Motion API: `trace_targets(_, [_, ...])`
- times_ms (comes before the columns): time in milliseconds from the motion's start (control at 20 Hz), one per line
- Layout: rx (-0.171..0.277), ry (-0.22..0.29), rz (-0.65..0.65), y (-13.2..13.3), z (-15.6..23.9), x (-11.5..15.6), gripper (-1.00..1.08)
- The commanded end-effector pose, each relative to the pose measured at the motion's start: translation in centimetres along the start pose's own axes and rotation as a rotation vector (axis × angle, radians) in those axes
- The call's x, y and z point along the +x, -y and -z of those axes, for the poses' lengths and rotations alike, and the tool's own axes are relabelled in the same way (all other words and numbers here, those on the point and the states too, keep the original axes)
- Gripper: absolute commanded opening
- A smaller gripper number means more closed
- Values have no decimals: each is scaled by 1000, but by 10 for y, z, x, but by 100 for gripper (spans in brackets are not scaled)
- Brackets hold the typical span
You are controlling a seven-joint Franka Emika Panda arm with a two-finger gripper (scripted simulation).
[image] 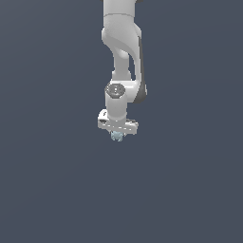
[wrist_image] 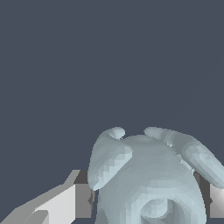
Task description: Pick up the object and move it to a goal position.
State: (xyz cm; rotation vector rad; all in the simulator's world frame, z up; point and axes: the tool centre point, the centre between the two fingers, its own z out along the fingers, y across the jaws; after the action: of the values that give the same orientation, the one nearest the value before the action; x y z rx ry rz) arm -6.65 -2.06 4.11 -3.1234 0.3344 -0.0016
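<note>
The object [wrist_image: 148, 175] is a pale blue-grey lumpy blob with rounded bumps, and it fills the space between my fingers in the wrist view. A grey pad [wrist_image: 83, 201] presses one side of it and the other finger [wrist_image: 215, 200] meets the opposite side. My gripper [wrist_image: 148, 202] is shut on it. In the exterior view the object [image: 116, 137] shows as a small blob just under the white gripper bar [image: 118, 124], with the gripper [image: 117, 134] pointing straight down. The fingers are mostly hidden there.
A flat, uniform dark grey-blue surface [image: 190, 190] lies all around. The arm's white links [image: 124, 47] rise above the gripper to the top of the exterior view. No goal marker shows.
</note>
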Motion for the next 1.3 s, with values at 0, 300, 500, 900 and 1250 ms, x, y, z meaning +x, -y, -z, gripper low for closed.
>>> trace_targets(0, [0,1,-1,-1,-1,0,-100])
trace_targets(300, [0,0,0,2,4,1,-100])
trace_targets(500, [0,0,0,7,17,5,-100])
trace_targets(900, [-1,0,-1,29,67,18,-100])
trace_targets(1250, [-1,0,-1,56,132,36,-100])
